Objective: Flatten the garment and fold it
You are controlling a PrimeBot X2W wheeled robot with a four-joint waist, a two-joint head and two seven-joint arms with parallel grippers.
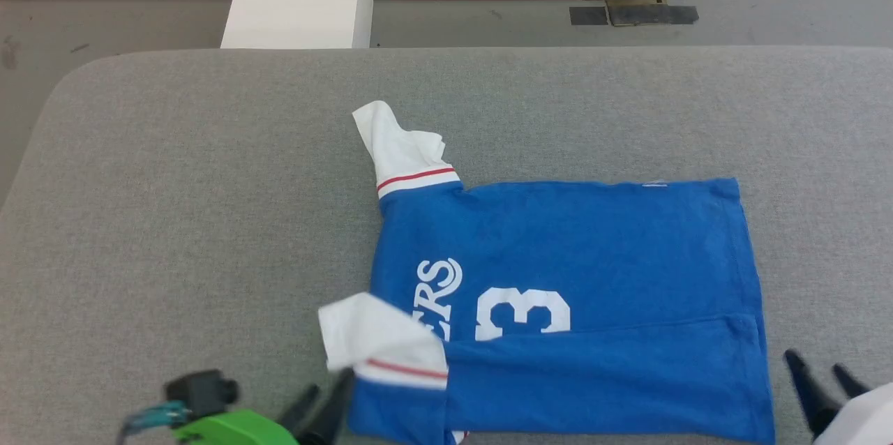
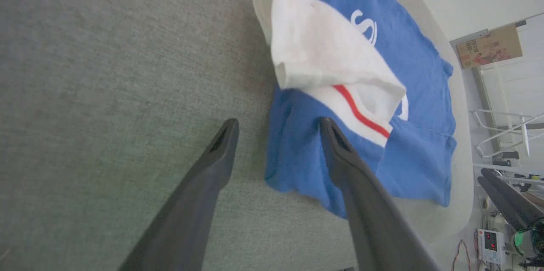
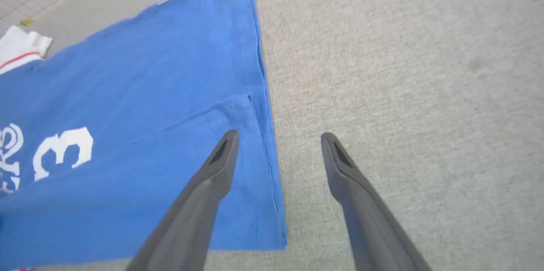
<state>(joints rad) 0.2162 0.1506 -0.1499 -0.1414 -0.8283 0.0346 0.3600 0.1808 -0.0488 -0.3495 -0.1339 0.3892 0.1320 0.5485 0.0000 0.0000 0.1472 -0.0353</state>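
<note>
Head view: blue garment point(image 1: 558, 270) lies on grey padded table point(image 1: 209, 222), near edge folded over onto body, white sleeve point(image 1: 380, 340) lying across lettering. Left gripper point(image 1: 324, 403) just beside near-left corner, right gripper point(image 1: 815, 365) just beside near-right corner.

Left wrist view: left claw spread wide, holding nothing; one finger point(image 2: 340, 152) over blue fabric, other over table.

Right wrist view: right claw spread wide, empty; one finger point(image 3: 216, 165) over hem point(image 3: 265, 135), other over table.

Blue jersey garment point(image 1: 558, 270) flat on grey surface, near edge folded over.
</note>
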